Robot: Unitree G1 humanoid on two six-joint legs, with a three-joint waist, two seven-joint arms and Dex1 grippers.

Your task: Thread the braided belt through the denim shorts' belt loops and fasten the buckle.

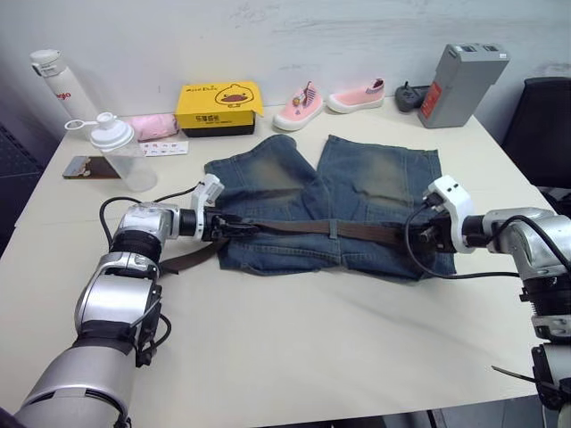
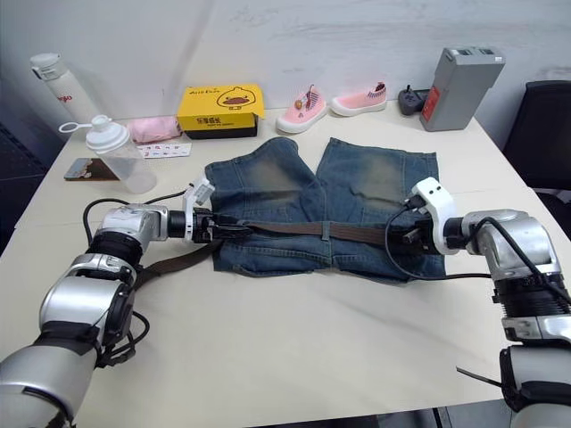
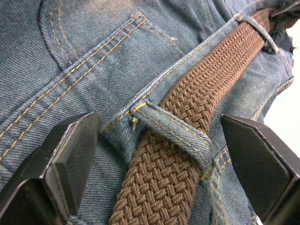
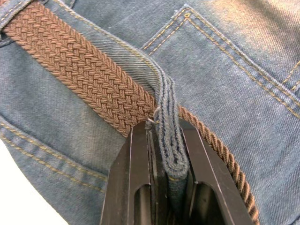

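The denim shorts (image 1: 357,187) lie flat mid-table, waistband toward me. The braided belt (image 1: 303,227) runs along the waistband through the belt loops, and its brown tail (image 1: 183,261) trails off the shorts' left side onto the table. My left gripper (image 1: 234,229) is open at the waistband's left end, its fingers (image 3: 70,159) on either side of a belt loop (image 3: 173,133) with the belt (image 3: 197,93) passing under it. At the waistband's right end, my right gripper (image 1: 426,239) is shut on another belt loop (image 4: 169,136), beside the belt (image 4: 84,75). The buckle is hidden.
Along the far edge stand a white bottle (image 1: 61,85), a yellow box (image 1: 219,107), two pink shoes (image 1: 301,107), and a grey box (image 1: 461,85). A clear shaker cup (image 1: 120,152) and a phone (image 1: 89,167) sit far left. A black chair (image 1: 540,125) is at right.
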